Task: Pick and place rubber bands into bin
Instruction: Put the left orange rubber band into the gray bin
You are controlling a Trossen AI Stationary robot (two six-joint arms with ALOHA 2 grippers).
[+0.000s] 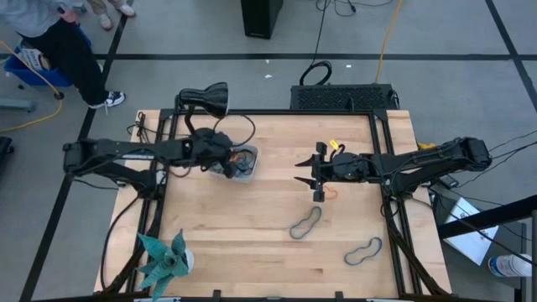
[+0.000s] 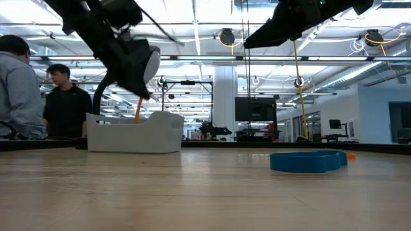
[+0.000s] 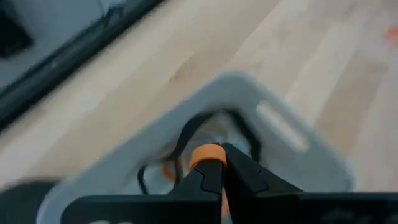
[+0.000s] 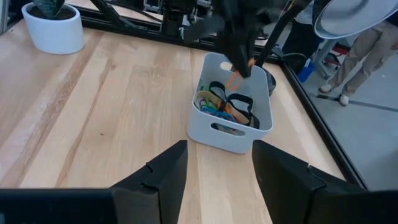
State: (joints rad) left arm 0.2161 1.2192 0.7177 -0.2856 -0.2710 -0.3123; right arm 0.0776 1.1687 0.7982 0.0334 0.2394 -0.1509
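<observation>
Your left gripper (image 4: 239,67) hangs over the bin (image 4: 230,135), fingers pinched on an orange band (image 4: 234,79) that dangles into it, placed so a release should drop it among the bands already inside. Your right gripper (image 1: 316,174) waits mid-table, fingers spread and empty. Two grey bands (image 1: 305,223) lie well apart from the bin, nearer the right arm.

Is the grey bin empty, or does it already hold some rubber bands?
Not empty. The right wrist view shows several rubber bands lying inside the bin, black, orange and green ones among them.
</observation>
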